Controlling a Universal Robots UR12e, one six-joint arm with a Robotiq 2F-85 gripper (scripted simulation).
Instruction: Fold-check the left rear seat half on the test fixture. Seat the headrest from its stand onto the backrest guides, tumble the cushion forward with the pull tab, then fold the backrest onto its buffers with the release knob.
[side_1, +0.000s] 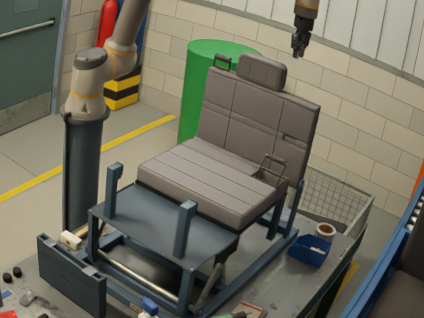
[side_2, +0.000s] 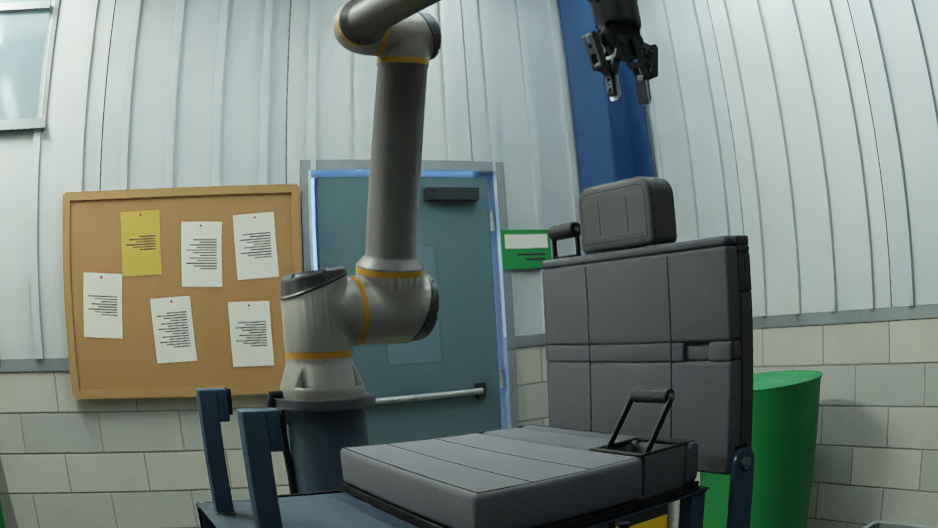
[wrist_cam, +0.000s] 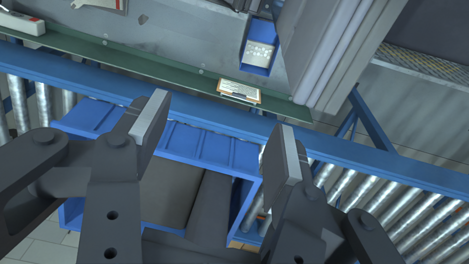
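Observation:
The headrest's posts are hidden where the grey headrest (side_1: 262, 71) (side_2: 627, 214) sits on top of the upright backrest (side_1: 260, 122) (side_2: 646, 344). A dark release knob (side_1: 222, 61) (side_2: 565, 238) stands on the backrest's top edge beside the headrest. The grey cushion (side_1: 210, 180) (side_2: 499, 469) lies flat on the blue fixture frame. Its black pull tab (side_1: 272, 167) (side_2: 646, 420) stands up as a loop at the cushion's right rear corner. My gripper (side_1: 300, 45) (side_2: 627, 82) (wrist_cam: 216, 144) hangs high above the backrest's right side, pointing down. It is open and holds nothing.
Behind the seat stand a green drum (side_1: 210, 85) and a block wall. A wire basket (side_1: 332, 200), a blue parts bin (side_1: 309, 249) (wrist_cam: 259, 52) and a tape roll (side_1: 325, 230) sit on the bench to the right. A blue roller conveyor (wrist_cam: 377, 183) runs along the bench's right edge.

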